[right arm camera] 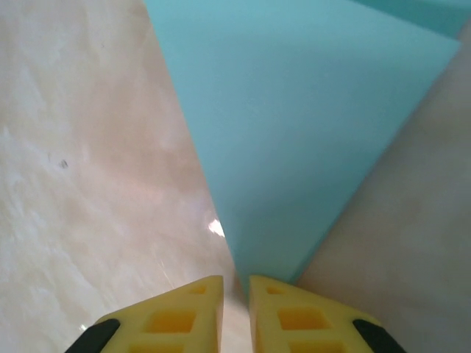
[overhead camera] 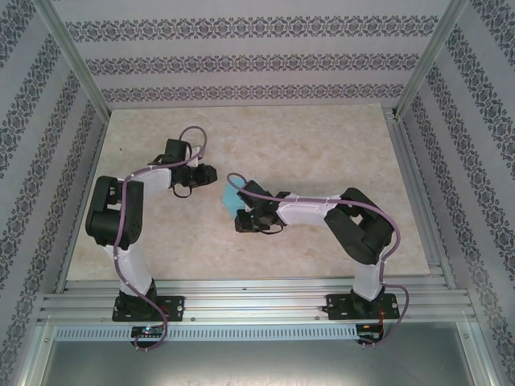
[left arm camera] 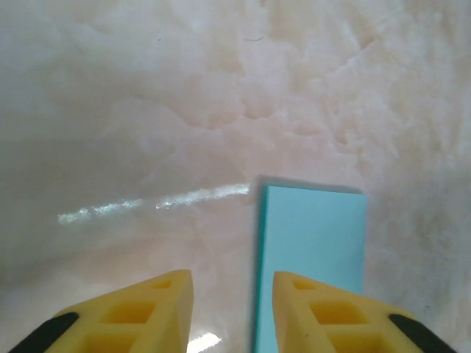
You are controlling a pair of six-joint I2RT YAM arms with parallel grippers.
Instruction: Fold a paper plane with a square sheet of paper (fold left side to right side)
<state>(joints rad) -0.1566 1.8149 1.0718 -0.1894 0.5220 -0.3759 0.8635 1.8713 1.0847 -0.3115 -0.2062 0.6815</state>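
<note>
Right gripper (right arm camera: 235,283), barely parted, meets a corner of the turquoise paper (right arm camera: 294,110), perhaps pinching it; left gripper (left arm camera: 232,278) stands open.

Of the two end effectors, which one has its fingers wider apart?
The left end effector: a broad gap shows between its yellow fingers. The right end effector leaves only a narrow slit, at the pointed corner of the blue paper.
</note>
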